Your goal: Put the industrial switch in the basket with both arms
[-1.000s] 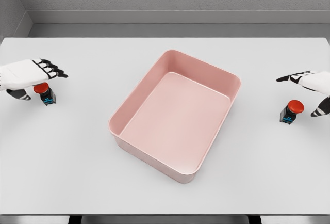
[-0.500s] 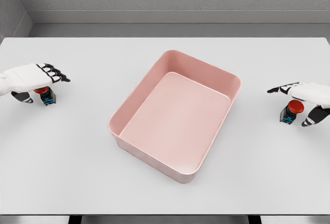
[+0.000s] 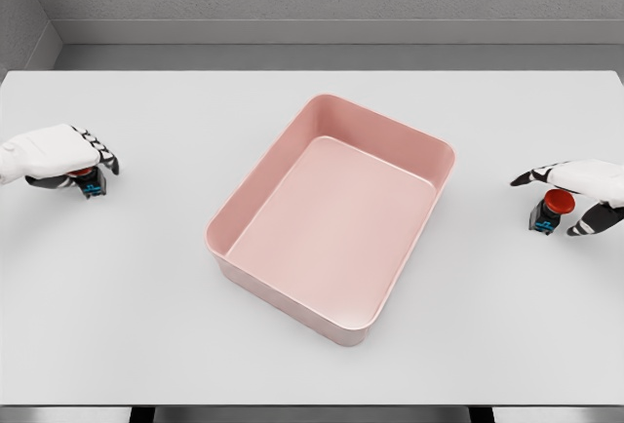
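Observation:
Two industrial switches with red button caps and black-and-blue bodies stand on the white table (image 3: 312, 365). The left switch (image 3: 91, 184) sits at the far left under my left hand (image 3: 80, 172), whose fingers curl down over its red cap, with the thumb on the near side. The right switch (image 3: 547, 211) stands at the far right. My right hand (image 3: 558, 199) hovers over it with the fingers stretched out above the cap and the thumb low on its right, not closed. The pink basket (image 3: 226, 216) lies in the middle, with nothing in it.
A grey wall runs along the table's far edge. The table's near edge crosses the bottom of the view. Bare white tabletop lies between each switch and the basket.
My left hand's fingers have curled down around the left switch. My right hand has sunk lower over the right switch and moved slightly left. Neither switch has shifted.

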